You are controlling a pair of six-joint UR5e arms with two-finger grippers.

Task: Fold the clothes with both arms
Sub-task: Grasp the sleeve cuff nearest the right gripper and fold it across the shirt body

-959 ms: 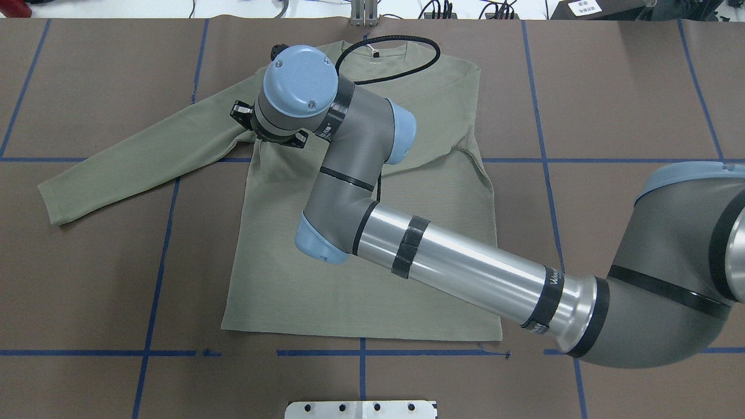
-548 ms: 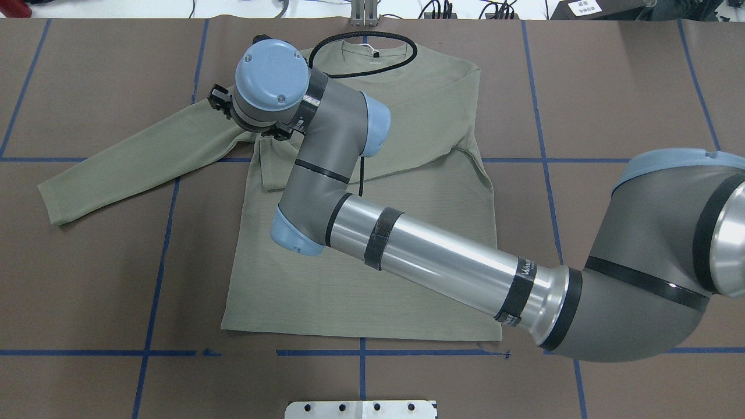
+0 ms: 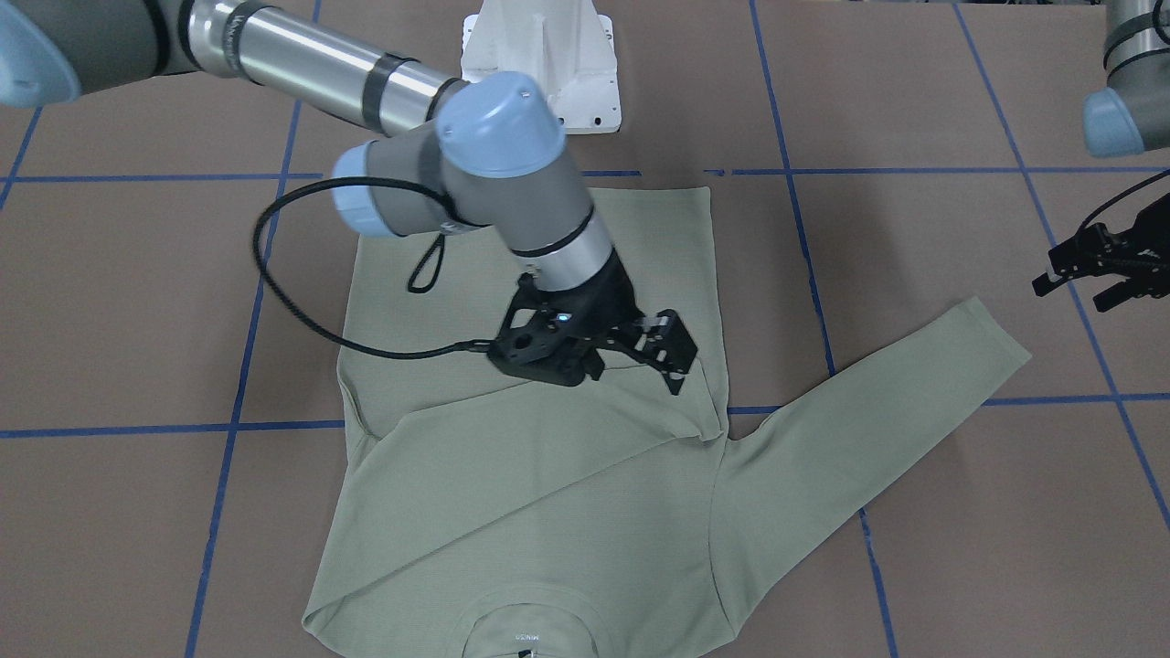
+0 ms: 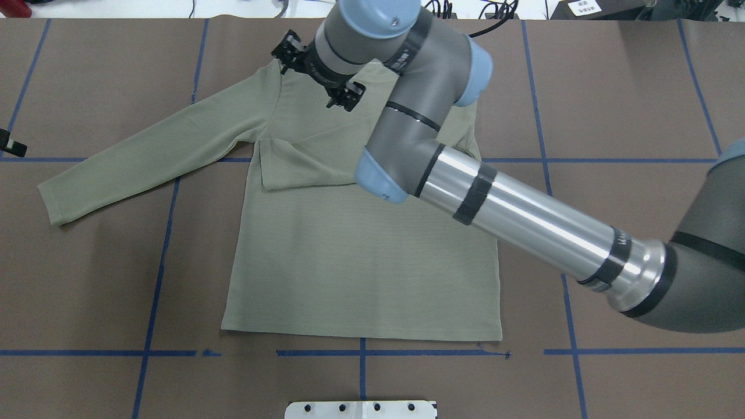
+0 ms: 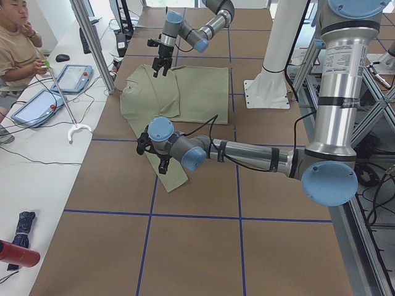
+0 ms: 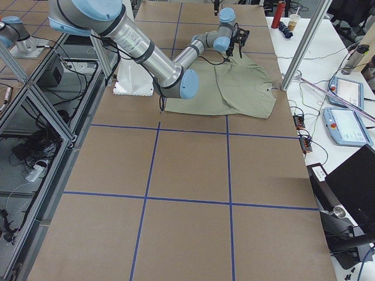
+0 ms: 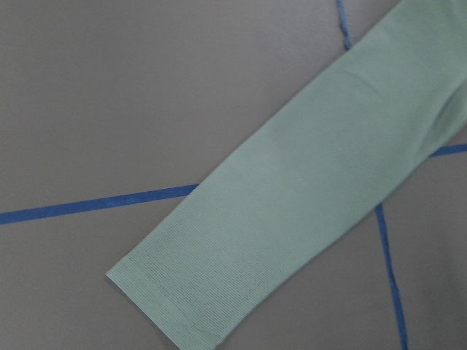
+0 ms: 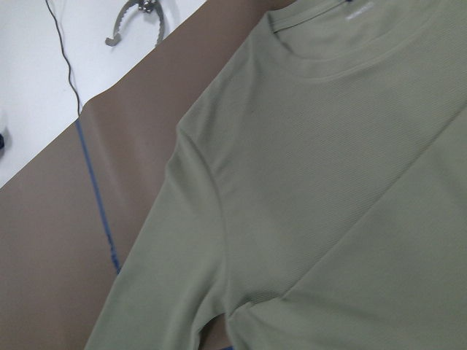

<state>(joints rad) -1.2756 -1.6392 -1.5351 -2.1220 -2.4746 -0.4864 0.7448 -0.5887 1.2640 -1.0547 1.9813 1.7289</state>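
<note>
Overhead exterior, read from the left: catches only a sliver of the left gripper [image 3: 1077, 274] at the left edge of the table [image 4: 87, 291] (far plainer from across the table), jaws spread and empty, wrist turned down, hovering over the cuff [image 7: 175, 306] of the outstretched left sleeve [image 4: 145, 157] without touching it. Moving right, finds the shirt [image 4: 361, 262] lying flat, front up, mid-table, collar [image 3: 528, 603] far, hem near, left sleeve slanting out leftward and nearer. Shows the right sleeve [image 4: 308, 160] already laid across the chest, its end close to the left armpit. Reads therefore as the sleeve stage, half done, with the body folds not yet begun. Further right, has the right gripper [image 3: 672, 366] raised above the upper chest, near the folded sleeve's end, jaws seemingly parted and gripping nothing, fingers tilted downward; cannot judge its height over the cloth. Traces the right arm [image 4: 524, 215] in from the right edge, reaching diagonally across the body with elbow bent. Calls next, probably, for lowering the left gripper onto the cuff, pinching it cleanly, and carrying it rightward over the chest onto the other sleeve. Needs the right arm drawn clear of that path first.
</note>
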